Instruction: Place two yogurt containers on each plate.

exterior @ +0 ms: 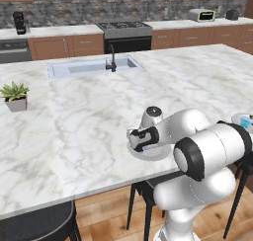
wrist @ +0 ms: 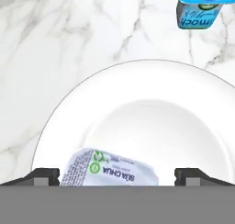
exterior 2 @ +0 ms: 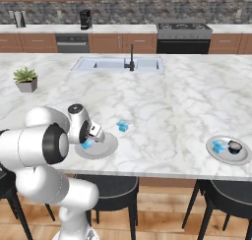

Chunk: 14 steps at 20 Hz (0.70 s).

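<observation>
Left base view: white arm bends low over the marble island counter (exterior: pixel 74 121), gripper (exterior: pixel 137 140) hanging over a round shallow grey plate (exterior: pixel 159 154) at the near edge; a second grey plate (exterior: pixel 238 118) sits at the far right edge with a small bright blue squarish yogurt cup (exterior: pixel 245 122) on it. Potted plant (exterior: pixel 15 96) and sink (exterior: pixel 89 67) well away. Right base view: gripper (exterior 2: pixel 94 134) over the near plate (exterior 2: pixel 109 145), one blue yogurt cup (exterior 2: pixel 87 144) on that plate just under the fingers, another blue cup (exterior 2: pixel 123 126) loose on the counter just beyond the plate rim. Far plate (exterior 2: pixel 242 158) holds one blue cup (exterior 2: pixel 218 146) beside a dark roundish item (exterior 2: pixel 235 146), can't tell what. Hand view: fingertips (wrist: pixel 46 176) spread wide, cup (wrist: pixel 110 169) lying tipped between them on the plate (wrist: pixel 59 117), nothing gripped, pads apart from its sides; the loose cup (wrist: pixel 199 9) sits past the rim. Judgement: cups look light, thin-walled, a bit slick, likely to dent or topple; take by two opposite flat sides, low on the body, gentle squeeze. Near plate needs one more cup; the loose one is closest.
</observation>
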Tool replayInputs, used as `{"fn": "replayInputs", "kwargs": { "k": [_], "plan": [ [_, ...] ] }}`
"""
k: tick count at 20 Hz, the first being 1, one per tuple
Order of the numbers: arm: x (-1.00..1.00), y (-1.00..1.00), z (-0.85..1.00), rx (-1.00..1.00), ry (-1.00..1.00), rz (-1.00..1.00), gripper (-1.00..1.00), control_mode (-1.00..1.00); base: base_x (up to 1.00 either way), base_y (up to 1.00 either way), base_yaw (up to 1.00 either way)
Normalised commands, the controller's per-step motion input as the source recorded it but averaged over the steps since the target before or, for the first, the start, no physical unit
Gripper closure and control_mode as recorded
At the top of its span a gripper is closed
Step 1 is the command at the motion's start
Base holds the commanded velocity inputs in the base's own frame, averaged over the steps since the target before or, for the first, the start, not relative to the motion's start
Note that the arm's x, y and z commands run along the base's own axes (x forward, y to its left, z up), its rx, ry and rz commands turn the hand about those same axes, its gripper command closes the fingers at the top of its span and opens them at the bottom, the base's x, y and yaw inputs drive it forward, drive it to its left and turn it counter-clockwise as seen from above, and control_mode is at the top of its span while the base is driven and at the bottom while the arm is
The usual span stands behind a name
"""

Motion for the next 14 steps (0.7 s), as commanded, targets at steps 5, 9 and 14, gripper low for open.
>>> {"fn": "replayInputs", "kwargs": {
  "k": [5,9,14],
  "plan": [
    [0.25,0.06,0.23,0.0,0.02,0.0,-1.0,-1.0,0.0,0.0,0.0],
    [0.14,0.03,0.21,0.0,0.01,0.0,-1.0,-1.0,0.0,0.0,0.0],
    [0.03,-0.1,0.45,0.0,0.2,0.0,-1.0,-1.0,0.0,0.0,0.0]
  ]
}}
